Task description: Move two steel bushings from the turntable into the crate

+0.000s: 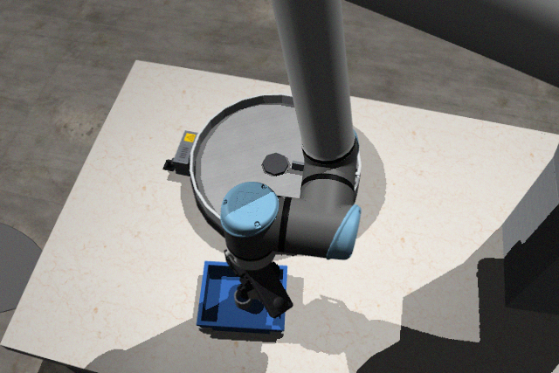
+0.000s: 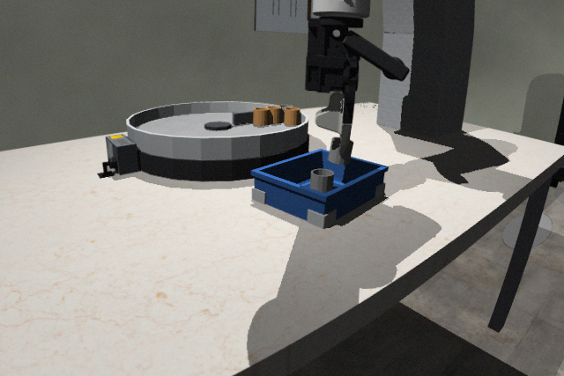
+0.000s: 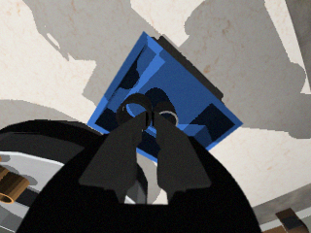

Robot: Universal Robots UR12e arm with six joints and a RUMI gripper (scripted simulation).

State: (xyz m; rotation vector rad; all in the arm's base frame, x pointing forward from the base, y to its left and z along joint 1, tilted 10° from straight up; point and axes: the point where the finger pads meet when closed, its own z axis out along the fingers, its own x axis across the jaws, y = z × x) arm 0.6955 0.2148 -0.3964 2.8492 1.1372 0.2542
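My gripper (image 2: 342, 146) hangs over the blue crate (image 2: 315, 191), with its fingertips just inside the far side of the crate. It is shut on the wall of a grey steel bushing (image 2: 339, 151), which shows as a dark ring at the fingertips in the wrist view (image 3: 135, 109). A second steel bushing (image 2: 322, 180) stands upright on the crate floor, also seen in the wrist view (image 3: 167, 117). The crate lies below the wrist in the top view (image 1: 241, 296). Three brass bushings (image 2: 275, 115) stand together on the turntable (image 2: 213, 135) near its right rim.
The round turntable (image 1: 248, 152) has a raised rim and a dark hub (image 1: 274, 163). A small control box (image 2: 120, 153) with a yellow label sits at its left side. The arm covers part of the turntable in the top view. The table edge runs close to the right of the crate.
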